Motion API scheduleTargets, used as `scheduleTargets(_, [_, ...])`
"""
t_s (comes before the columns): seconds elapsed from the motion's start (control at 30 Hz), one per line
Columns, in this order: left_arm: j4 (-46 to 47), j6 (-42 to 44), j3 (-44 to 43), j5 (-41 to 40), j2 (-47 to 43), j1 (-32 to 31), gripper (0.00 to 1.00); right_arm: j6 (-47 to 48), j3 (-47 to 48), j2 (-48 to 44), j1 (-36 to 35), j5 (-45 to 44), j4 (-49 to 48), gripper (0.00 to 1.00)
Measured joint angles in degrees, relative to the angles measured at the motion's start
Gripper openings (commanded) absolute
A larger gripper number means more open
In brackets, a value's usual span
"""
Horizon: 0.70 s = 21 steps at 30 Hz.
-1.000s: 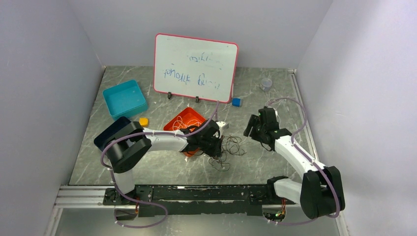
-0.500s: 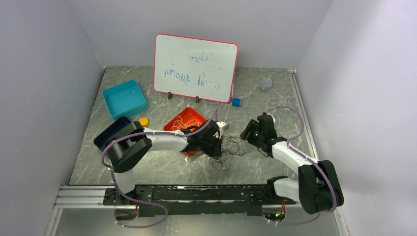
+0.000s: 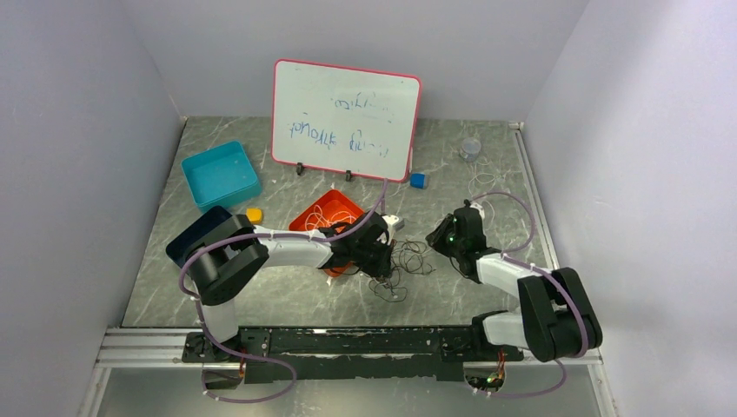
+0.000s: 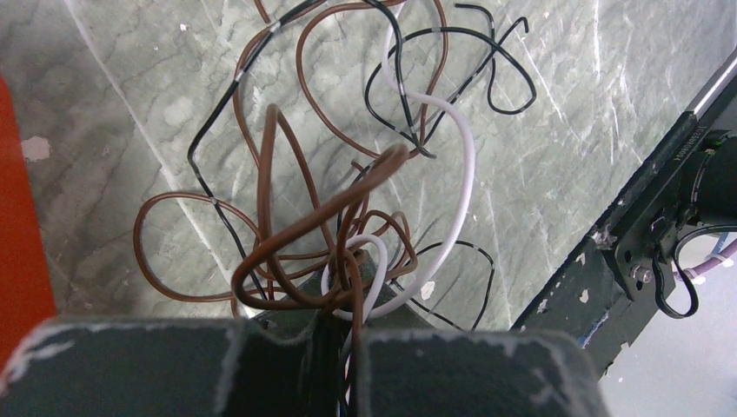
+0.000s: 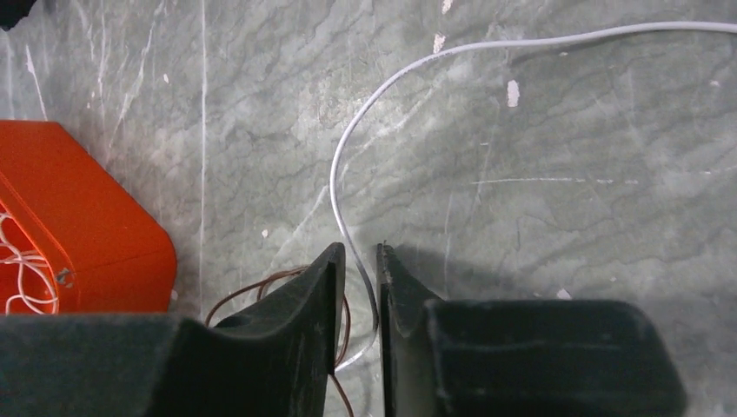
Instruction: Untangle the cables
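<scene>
1. Left gripper: jaws closed on the knot of the cables; brown, white and black loops fan out from its fingertips over the table
2. Right gripper: jaws a narrow gap apart, low over the table; the white cable runs down into that gap, with brown strands just beside the fingertips
3. Orange tray: near the right gripper, apart from it

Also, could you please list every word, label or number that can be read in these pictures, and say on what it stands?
On the whiteboard, upper line: faint blue handwriting, too blurred to read.
On the whiteboard, lower line: darker blue handwriting in two word-like groups, too blurred to read.
No text shows on the cables, the orange tray or the teal bin.
</scene>
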State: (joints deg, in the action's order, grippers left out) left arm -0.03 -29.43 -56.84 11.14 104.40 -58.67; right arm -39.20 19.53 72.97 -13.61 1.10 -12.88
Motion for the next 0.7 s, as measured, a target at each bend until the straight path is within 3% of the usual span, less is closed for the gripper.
scheduleTargets(0.1, [0.0, 0.1, 0.0, 0.0, 0.0, 0.0, 0.14, 0.4, -0.2, 1.2, 0.0, 0.8, -2.3, 0.0])
scheduleTargets(0.2, [-0.1, 0.1, 0.0, 0.0, 0.0, 0.0, 0.23, 1.6, 0.2, -0.5, 0.0, 1.0, -2.6, 0.0])
scheduleTargets(0.3, [-0.1, 0.1, 0.0, -0.1, 0.0, 0.0, 0.25, 3.9, 2.8, -4.3, 0.0, 0.7, -0.1, 0.0])
scheduleTargets(0.53, [0.3, 0.1, -0.3, 0.0, 1.3, 0.0, 0.16, 10.0, 16.3, -16.1, 0.0, -3.5, 8.3, 0.0])
scheduleTargets(0.7, [2.5, 0.1, -1.0, 0.0, 1.8, 0.0, 0.1, 13.9, 25.6, -18.0, 0.1, -7.3, 16.2, 0.0])
